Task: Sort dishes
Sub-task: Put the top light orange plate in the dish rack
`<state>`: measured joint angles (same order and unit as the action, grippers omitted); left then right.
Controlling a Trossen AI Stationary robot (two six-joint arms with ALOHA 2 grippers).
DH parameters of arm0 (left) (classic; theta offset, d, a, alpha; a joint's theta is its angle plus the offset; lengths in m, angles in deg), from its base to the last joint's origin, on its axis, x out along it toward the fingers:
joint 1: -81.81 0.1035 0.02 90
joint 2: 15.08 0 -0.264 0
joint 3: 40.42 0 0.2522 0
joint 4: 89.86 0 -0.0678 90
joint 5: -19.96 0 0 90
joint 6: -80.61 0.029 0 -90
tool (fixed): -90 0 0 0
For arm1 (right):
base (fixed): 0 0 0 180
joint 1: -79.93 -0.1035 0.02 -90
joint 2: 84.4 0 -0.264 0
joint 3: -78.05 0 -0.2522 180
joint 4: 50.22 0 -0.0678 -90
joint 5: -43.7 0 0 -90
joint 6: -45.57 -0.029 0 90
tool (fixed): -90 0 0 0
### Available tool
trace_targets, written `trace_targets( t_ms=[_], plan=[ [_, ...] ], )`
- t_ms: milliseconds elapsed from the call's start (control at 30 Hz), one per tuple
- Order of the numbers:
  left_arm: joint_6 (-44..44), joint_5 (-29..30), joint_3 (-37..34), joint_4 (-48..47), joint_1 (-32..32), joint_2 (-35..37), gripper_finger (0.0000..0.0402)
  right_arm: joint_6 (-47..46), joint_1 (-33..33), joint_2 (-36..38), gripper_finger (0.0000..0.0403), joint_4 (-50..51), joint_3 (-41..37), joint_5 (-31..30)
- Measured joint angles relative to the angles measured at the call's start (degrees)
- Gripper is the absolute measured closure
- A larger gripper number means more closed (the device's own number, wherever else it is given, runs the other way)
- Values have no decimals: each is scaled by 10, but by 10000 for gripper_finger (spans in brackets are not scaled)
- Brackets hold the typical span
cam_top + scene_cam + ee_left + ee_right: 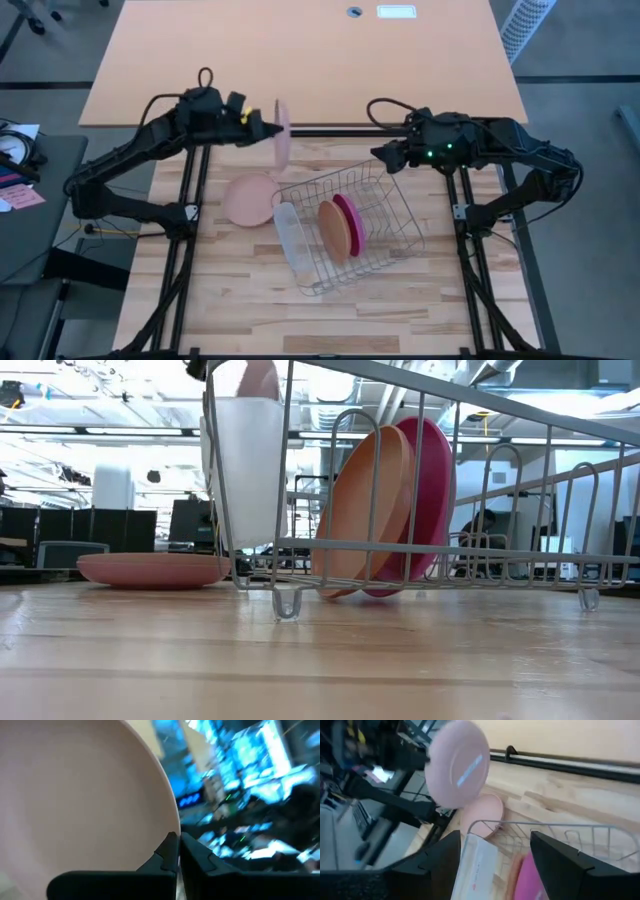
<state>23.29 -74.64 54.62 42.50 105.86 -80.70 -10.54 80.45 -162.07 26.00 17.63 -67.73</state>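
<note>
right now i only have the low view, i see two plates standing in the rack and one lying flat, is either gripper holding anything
Observer: Yes. The left gripper is shut on a pale pink plate, held on edge above the table behind the wire rack.
Operator: and the right one
Observer: The right gripper is open and holds nothing, hovering at the rack's far edge.
Operator: whats that white thing in the rack
Observer: A translucent white tray at the rack's left end, beside the orange-tan plate.
</note>
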Motion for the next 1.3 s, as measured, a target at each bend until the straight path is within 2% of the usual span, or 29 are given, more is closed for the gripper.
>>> trace_targets(
  t_ms=[300, 567, 700, 800, 933, 1000, 1300],
  plan=[
    [-91, 52, 0, 127, -22, 0, 401, 131, -49, 0, 143, 5, 0, -50],
    [-145, 126, 0, 215, -87, -19, 401, 238, -111, 1, 122, -2, 34, -102],
    [-166, 173, 0, 272, -115, -40, 401, 295, -136, 1, 97, 9, 44, -115],
    [-180, 202, 0, 315, -133, -59, 401, 308, -150, 0, 69, 12, 55, -126],
    [-195, 238, 0, 370, -155, -82, 401, 332, -176, 1, 35, 13, 64, -190],
    [-202, 261, 0, 395, -165, -93, 401, 351, -184, 1, 25, 14, 64, -200],
    [-239, 382, 0, 504, -208, -150, 401, 362, -176, -13, 29, 3, 64, -276]
  ],
)
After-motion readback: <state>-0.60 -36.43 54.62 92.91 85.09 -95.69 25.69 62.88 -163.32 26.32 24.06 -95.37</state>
